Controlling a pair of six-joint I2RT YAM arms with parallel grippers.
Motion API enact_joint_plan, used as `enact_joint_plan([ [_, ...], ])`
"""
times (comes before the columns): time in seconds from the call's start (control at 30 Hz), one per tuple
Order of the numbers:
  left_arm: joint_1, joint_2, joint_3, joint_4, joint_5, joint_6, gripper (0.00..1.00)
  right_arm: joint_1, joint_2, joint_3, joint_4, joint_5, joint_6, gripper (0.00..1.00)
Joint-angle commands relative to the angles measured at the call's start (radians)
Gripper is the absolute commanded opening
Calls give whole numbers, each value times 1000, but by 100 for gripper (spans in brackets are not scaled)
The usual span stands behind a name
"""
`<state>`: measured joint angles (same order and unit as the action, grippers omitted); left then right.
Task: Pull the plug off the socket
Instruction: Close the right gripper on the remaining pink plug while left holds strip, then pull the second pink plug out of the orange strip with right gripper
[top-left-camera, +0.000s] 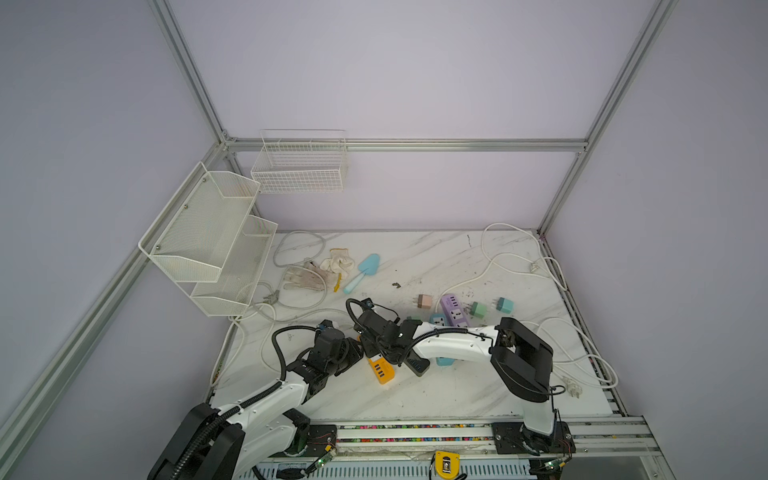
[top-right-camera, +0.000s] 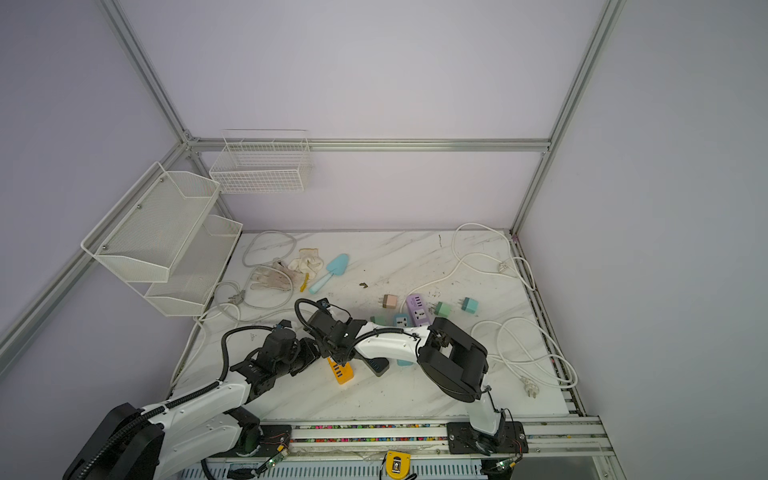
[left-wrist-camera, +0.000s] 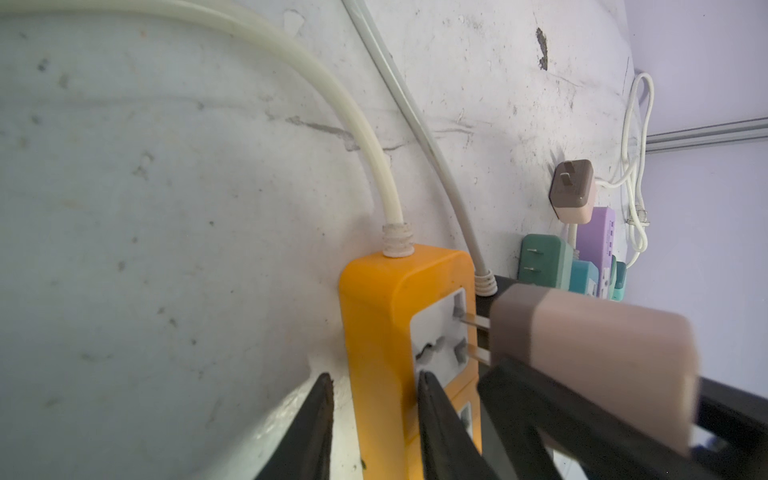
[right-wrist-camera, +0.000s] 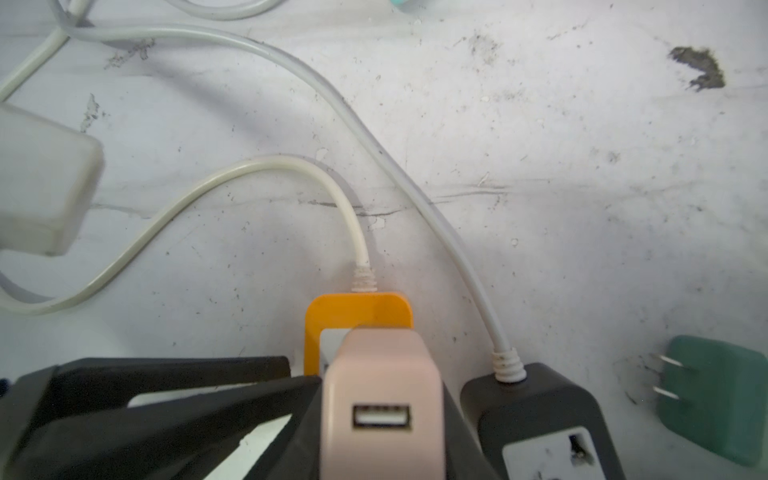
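Right gripper (right-wrist-camera: 380, 399) is clamping a pink-and-brown plastic plug (left-wrist-camera: 602, 353), prongs (left-wrist-camera: 478, 322) partway out of an orange plastic power strip (left-wrist-camera: 374, 299). Left gripper (left-wrist-camera: 374, 376) is narrowly straddling it, possibly gripping.

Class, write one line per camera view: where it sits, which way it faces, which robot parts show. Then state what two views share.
Both top views: high at the front, looking down at the table; both arms show.
Left wrist: low, looking past the left gripper at the orange power strip.
Right wrist: above, looking down past the right gripper, shut on the pink plug.
Shared: both wrist views show the strip and plug.
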<state>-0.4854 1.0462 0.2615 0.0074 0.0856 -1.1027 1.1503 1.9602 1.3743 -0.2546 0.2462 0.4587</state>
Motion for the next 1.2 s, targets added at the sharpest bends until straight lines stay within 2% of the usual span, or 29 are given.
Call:
enact_joint_plan([
  [0.0, -9, 26, -52, -113, -1, -5, 33, 6, -24, 10, -6, 11, 5, 12],
  [0.13, -10, 26, -51, -115, -6, -6, 33, 16, -19, 21, -12, -5, 20, 10],
  [0.6, -18, 6, 16, -131, 26, 27, 33, -3, -241, -137, 39, -35, 71, 10],
  [0.93, -47, -43, 91, -172, 17, 41, 37, -84, -500, -375, 46, -138, 159, 10],
  [1.17, -133, -117, 115, -230, -57, 19, 45, -177, -741, -563, 22, -225, 239, 10],
])
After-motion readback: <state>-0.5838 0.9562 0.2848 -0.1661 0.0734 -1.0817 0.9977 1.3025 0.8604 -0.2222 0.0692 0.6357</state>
